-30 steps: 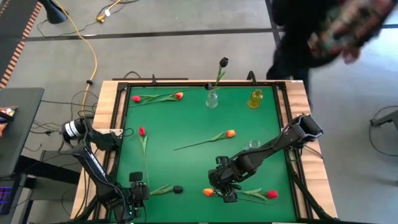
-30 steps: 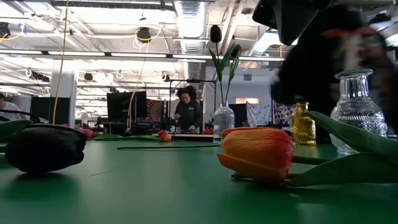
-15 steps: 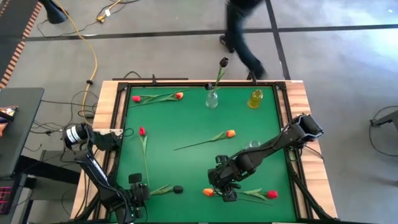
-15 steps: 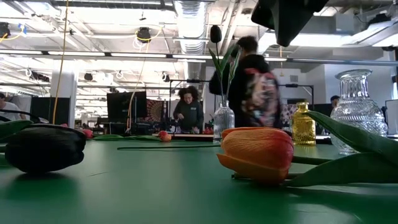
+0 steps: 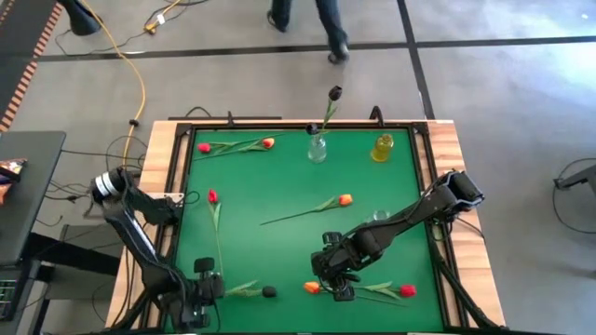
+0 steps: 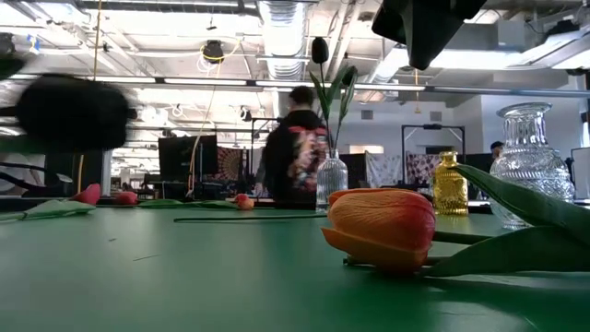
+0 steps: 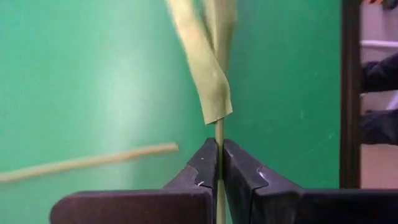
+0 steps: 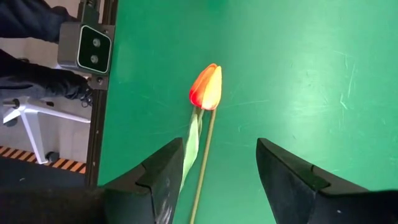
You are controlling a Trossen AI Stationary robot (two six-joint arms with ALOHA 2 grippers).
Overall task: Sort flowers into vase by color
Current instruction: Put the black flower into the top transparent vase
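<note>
A black-headed flower (image 5: 269,291) is at the table's near left, and my left gripper (image 5: 212,285) is shut on its thin green stem. In the low view its head (image 6: 74,111) is blurred and well above the table. My right gripper (image 8: 219,149) stands open over an orange flower (image 8: 207,87) lying flat near the front edge. That flower's stem runs between the fingers, apart from them. Another black flower (image 5: 335,93) stands in a clear vase (image 5: 318,149) at the far edge. My left gripper pinches the black flower's stem (image 7: 219,134) between its two fingers, just behind a pale green leaf (image 7: 211,93). The stem runs out ahead from between the fingertips, along them. The flower's head is lifted clear of the table.
Red flowers (image 5: 212,196), (image 5: 204,147), (image 5: 407,291) and orange ones (image 5: 345,199), (image 5: 268,142) lie about the green mat. A yellow vase (image 5: 383,147) stands at the far edge and a clear one (image 5: 380,216) by my right arm. A person (image 6: 295,152) walks beyond the table.
My left gripper has shut on the black flower's stem, and the flower's head has risen from the table into the air. A person has walked past the table's far side.
</note>
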